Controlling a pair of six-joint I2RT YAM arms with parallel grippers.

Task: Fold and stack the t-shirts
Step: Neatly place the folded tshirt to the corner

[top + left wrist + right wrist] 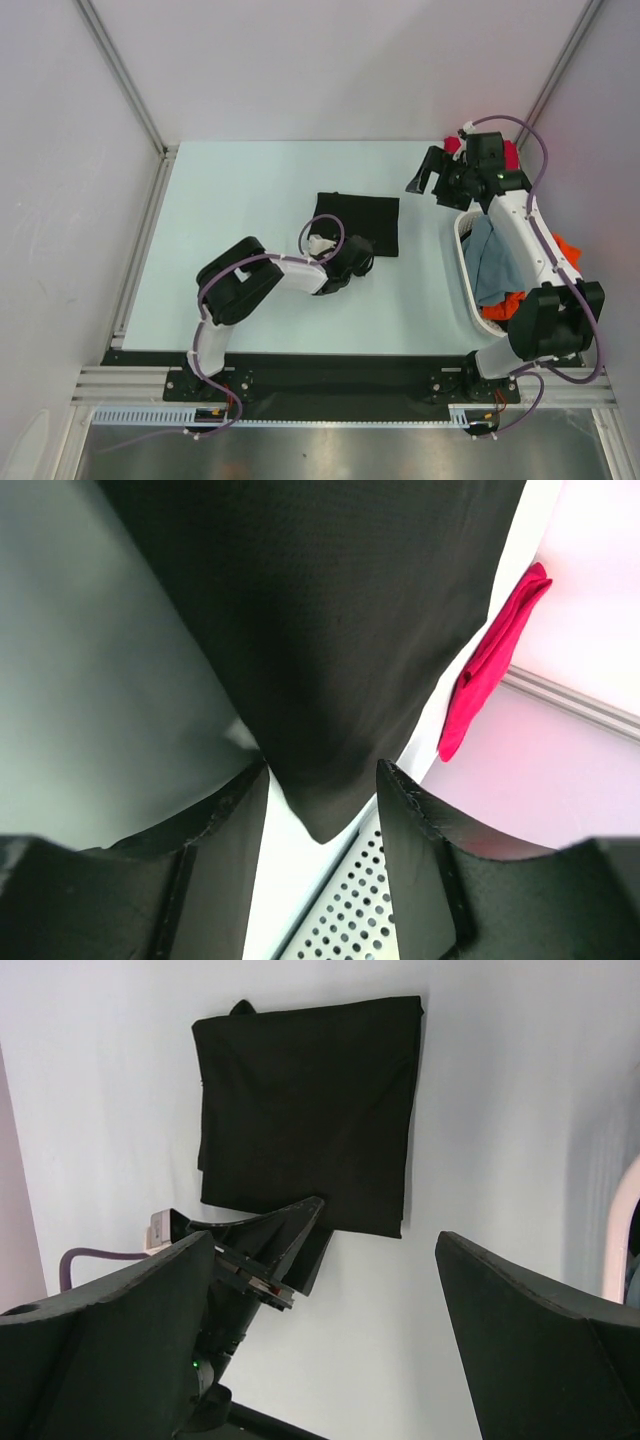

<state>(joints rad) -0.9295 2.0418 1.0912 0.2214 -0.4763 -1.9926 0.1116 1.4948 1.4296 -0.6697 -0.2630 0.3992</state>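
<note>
While my left tool point(352, 262) sits low at the near edge of the black tee point(358, 222), its fingers stand apart, with a corner of that cloth lying between them ungripped. My right tool point(424, 172) hangs spread wide and empty above the counter point(240, 210), just right of the black tee, which lies folded into a flat square mid-counter. A red tee point(495, 650) lies at the far right corner. Beside my right arm, the basket point(462, 262) holds a grey-blue tee point(490, 262) and an orange one point(508, 303).
</note>
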